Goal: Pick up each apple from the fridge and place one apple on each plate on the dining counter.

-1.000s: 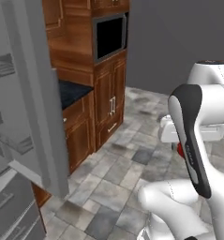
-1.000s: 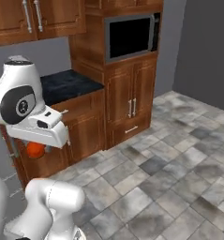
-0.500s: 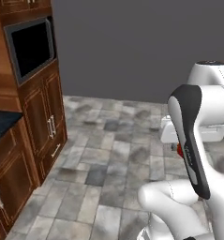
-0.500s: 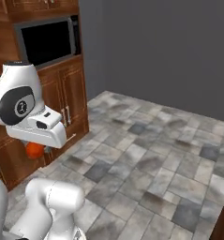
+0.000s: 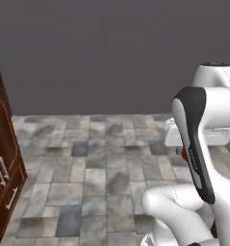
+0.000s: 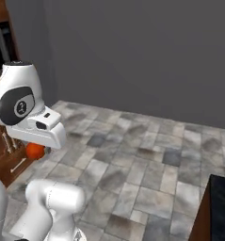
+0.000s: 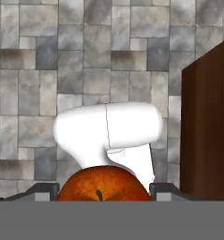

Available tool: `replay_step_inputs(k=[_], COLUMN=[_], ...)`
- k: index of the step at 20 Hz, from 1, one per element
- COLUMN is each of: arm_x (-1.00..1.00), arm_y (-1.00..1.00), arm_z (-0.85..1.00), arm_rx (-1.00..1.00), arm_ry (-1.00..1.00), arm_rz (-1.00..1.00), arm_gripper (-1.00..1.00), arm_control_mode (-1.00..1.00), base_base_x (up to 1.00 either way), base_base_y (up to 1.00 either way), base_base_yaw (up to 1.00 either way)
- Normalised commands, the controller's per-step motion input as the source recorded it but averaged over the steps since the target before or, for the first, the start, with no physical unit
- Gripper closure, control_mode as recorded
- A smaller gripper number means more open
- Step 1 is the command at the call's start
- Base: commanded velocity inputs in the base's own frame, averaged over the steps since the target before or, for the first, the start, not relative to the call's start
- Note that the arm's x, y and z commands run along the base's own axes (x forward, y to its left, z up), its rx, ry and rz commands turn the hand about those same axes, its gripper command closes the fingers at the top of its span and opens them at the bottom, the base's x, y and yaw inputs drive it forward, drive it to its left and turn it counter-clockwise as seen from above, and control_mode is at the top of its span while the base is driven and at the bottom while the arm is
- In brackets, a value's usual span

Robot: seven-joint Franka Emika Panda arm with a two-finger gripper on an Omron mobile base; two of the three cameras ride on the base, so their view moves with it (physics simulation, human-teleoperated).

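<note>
One orange-red apple (image 7: 103, 183) gripped in the fingers (image 7: 48, 191) – base has swung off the cabinets toward open floor (image 5: 97, 168) – carrying to the plates.

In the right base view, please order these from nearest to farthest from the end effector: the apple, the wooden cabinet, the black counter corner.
1. Apple, held in the end effector.
2. Wooden cabinet, just behind, at left.
3. Black counter corner, far at lower right.

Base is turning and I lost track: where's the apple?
The apple sits between the tool's fingertips at the bottom of the hand view, above tiled floor; it peeks out under the hand in the right base view.
</note>
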Motion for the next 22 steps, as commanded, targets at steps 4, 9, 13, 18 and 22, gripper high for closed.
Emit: replay_step_inputs(k=[4, 9, 13, 18, 22], arm_x=[0.0, 0.0, 0.0, 0.0, 0.0], arm_y=[0.0, 0.0, 0.0, 0.0, 0.0], arm_z=[0.0, 0.0, 0.0, 0.0, 0.0], arm_rx=[0.0, 0.0, 0.0, 0.0, 0.0], arm_ry=[0.0, 0.0, 0.0, 0.0, 0.0], arm_rz=[0.0, 0.0, 0.0, 0.0, 0.0], arm_gripper=[1.0, 1.0, 1.0, 1.0, 1.0], arm_control_mode=[1.0, 1.0, 1.0, 1.0, 1.0], base_base_x=[1.0, 1.0, 1.0, 1.0, 1.0], base_base_y=[-0.01, 0.0, 0.0, 0.0, 0.0], base_base_yaw=[-0.36, -0.35, -0.36, -0.39, -0.41])
